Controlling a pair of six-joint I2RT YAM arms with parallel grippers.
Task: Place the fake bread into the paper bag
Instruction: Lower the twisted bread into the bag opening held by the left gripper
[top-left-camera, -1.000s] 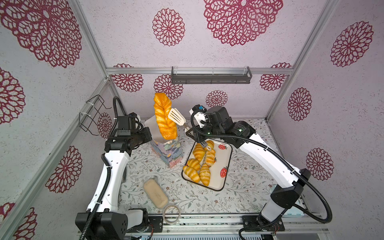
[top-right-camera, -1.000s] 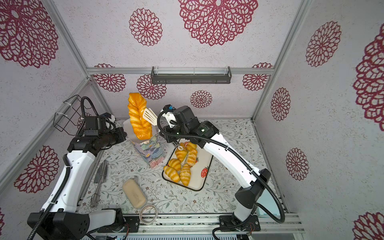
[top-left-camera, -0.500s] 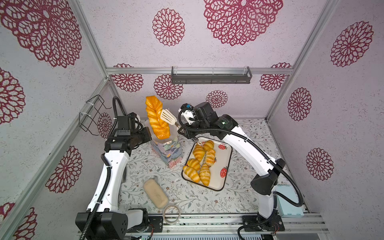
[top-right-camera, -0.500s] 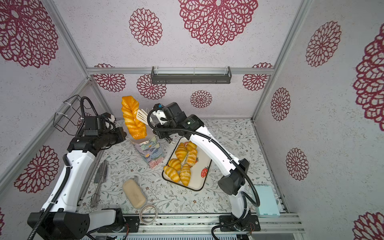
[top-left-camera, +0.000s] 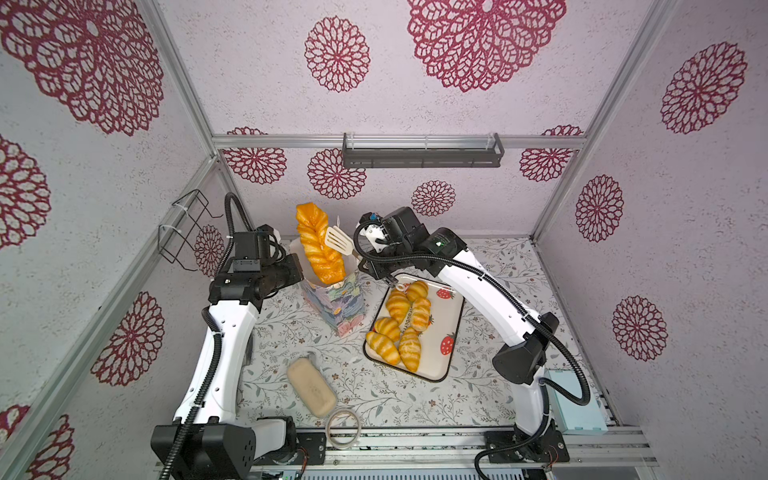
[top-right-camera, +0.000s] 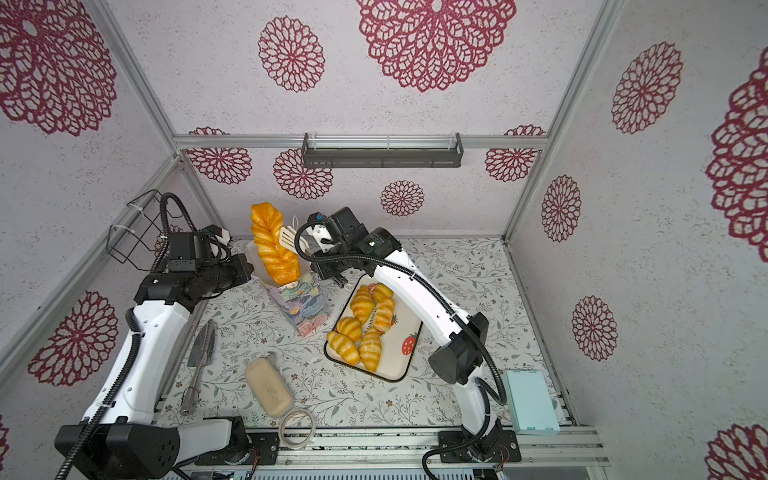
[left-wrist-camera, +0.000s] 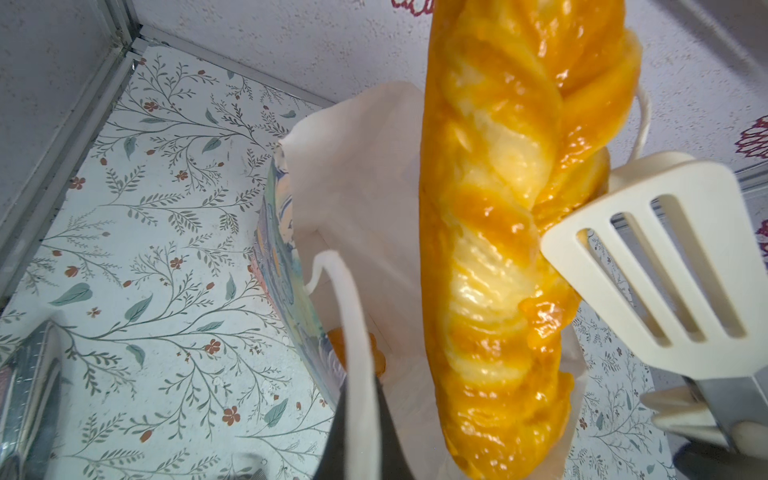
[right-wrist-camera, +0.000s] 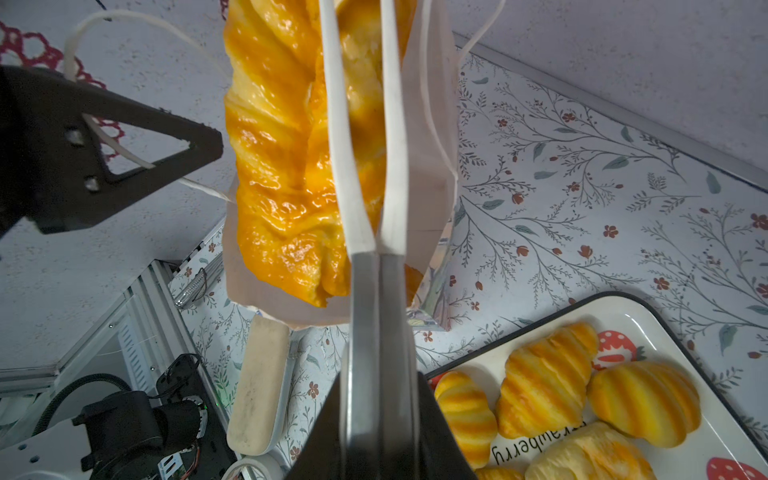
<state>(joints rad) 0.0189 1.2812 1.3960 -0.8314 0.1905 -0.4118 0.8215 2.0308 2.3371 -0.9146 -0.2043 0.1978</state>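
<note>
In both top views the loaf (top-left-camera: 318, 245) stands nearly upright with its lower end in the paper bag (top-left-camera: 338, 309) and most of its length above the rim. The croissants (top-left-camera: 398, 305) lie on the tray (top-left-camera: 452, 328) just beside the bag on the desk (top-left-camera: 286, 332). The left end effector (top-left-camera: 299, 264) is at the bag's rim, and the tongs (top-left-camera: 340, 240) rest by the loaf's side.

In the left wrist view the left end effector (left-wrist-camera: 359, 436) is closed on the bag's handle (left-wrist-camera: 353, 316), holding the mouth wide. In the right wrist view the right end effector (right-wrist-camera: 380, 386) is clamped on the tongs (right-wrist-camera: 365, 166), whose blades lie close together against the loaf. We cannot tell whether they pinch it.

We judge the loaf top-heavy: once the tongs let go it may lean, tip the light bag, or slide out. A tug on the handle would tilt the bag, and the blades could also snag the other handle on the way out.
</note>
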